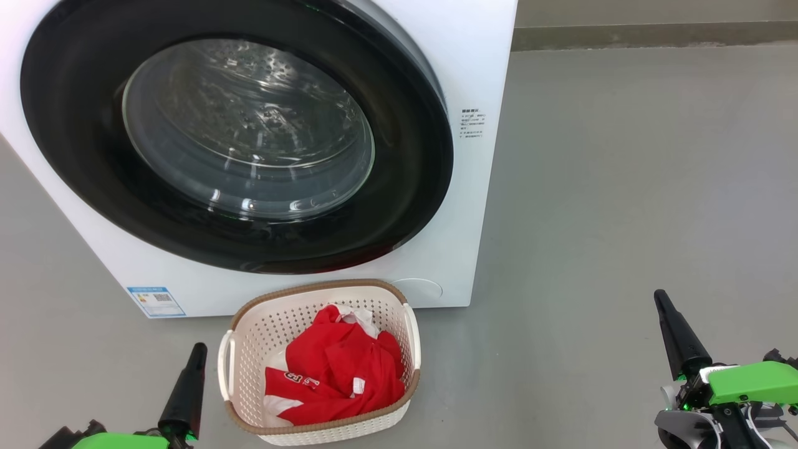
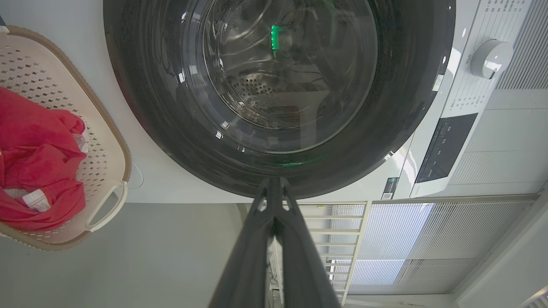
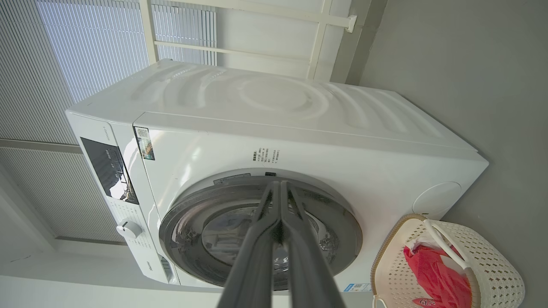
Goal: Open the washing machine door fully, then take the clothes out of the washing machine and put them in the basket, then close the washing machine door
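Observation:
The white washing machine (image 1: pixel 474 187) stands ahead with its round black-rimmed door (image 1: pixel 405 206) flat against the front, glass window at the centre. On the floor before it sits the cream basket (image 1: pixel 249 380), holding the red clothes (image 1: pixel 336 374) with white lettering. Low at the left, beside the basket, my left gripper (image 1: pixel 198 349) is shut and holds nothing. My right gripper (image 1: pixel 661 298) is shut and empty too, out over bare floor at the lower right. The door (image 2: pixel 411 107) and basket (image 2: pixel 109 128) show in the left wrist view, the machine (image 3: pixel 299 141) and clothes (image 3: pixel 432 273) in the right wrist view.
Grey floor (image 1: pixel 623 187) spreads to the right of the machine up to a wall base (image 1: pixel 654 34). A control panel and a dial (image 2: pixel 490 57) sit on the machine's front. White blinds and a window frame (image 3: pixel 184 47) stand behind the machine.

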Controlling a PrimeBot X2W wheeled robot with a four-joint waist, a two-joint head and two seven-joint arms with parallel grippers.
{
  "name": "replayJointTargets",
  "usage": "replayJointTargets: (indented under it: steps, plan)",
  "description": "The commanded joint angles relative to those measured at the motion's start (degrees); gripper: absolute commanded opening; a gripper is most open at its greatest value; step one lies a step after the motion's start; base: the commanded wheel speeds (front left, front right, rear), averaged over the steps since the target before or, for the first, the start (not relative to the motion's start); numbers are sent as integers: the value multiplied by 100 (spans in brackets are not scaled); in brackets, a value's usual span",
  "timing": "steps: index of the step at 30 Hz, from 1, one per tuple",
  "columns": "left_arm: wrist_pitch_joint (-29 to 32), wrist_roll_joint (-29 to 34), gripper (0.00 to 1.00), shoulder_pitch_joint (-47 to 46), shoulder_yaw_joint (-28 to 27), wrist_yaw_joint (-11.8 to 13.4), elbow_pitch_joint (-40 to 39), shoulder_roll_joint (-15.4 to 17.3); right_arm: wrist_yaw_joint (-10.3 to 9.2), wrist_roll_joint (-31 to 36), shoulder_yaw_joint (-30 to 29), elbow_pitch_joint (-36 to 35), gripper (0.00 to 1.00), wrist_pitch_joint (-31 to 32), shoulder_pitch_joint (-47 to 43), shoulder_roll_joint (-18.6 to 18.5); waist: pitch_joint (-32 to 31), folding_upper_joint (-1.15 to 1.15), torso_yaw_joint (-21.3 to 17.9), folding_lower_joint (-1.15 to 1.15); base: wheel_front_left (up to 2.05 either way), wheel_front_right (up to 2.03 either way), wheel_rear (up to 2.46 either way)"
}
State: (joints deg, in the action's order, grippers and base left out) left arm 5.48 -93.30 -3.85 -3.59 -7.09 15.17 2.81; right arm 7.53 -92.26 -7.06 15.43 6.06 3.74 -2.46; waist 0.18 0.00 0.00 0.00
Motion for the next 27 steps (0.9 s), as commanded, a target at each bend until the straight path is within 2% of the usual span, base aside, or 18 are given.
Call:
replayJointTargets:
  steps: [1,27]
  plan:
    - [35,45,0,-226,-211,-40,-116,68,-4,-10,77,-142,0,24,242,-62,0,0,0,0,0,0,0]
    - [56,68,0,-228,-238,-40,-114,50,-4,-1,67,-142,0,32,243,-56,0,0,0,0,0,0,0]
